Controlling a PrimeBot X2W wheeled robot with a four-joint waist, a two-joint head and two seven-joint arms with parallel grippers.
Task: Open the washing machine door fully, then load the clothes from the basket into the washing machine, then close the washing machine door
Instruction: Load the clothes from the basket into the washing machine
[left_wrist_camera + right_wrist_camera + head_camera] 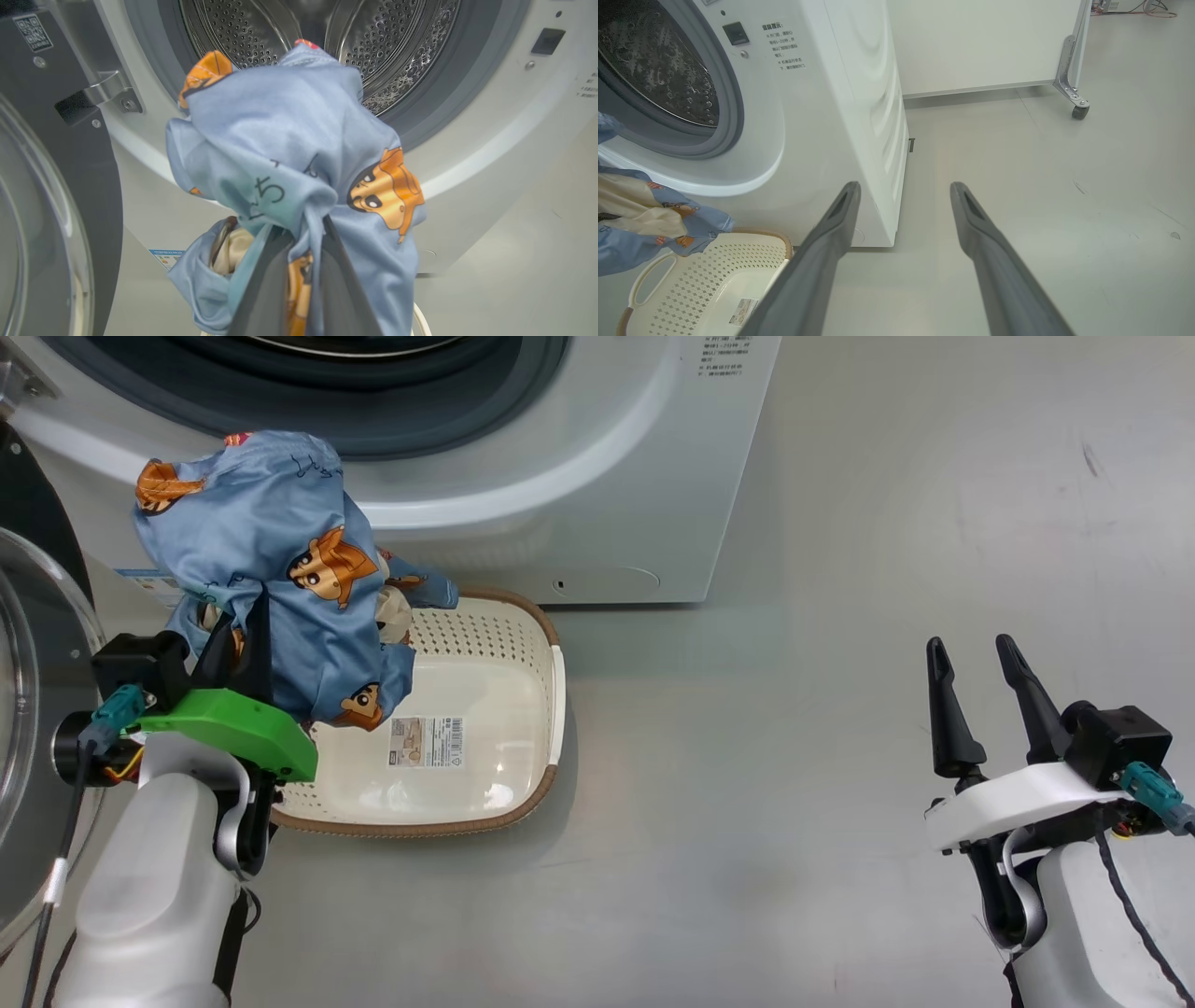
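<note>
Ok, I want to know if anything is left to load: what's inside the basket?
The basket shows a sticker on its bare floor. The clothes, held up by the left hand, cover its far-left corner, so that part is hidden.

I see bright, even light from above; the floor (840, 616) gleams softly and the basket (485, 635) throws a faint shadow. Both wrist views bow only slightly at their edges.
</note>
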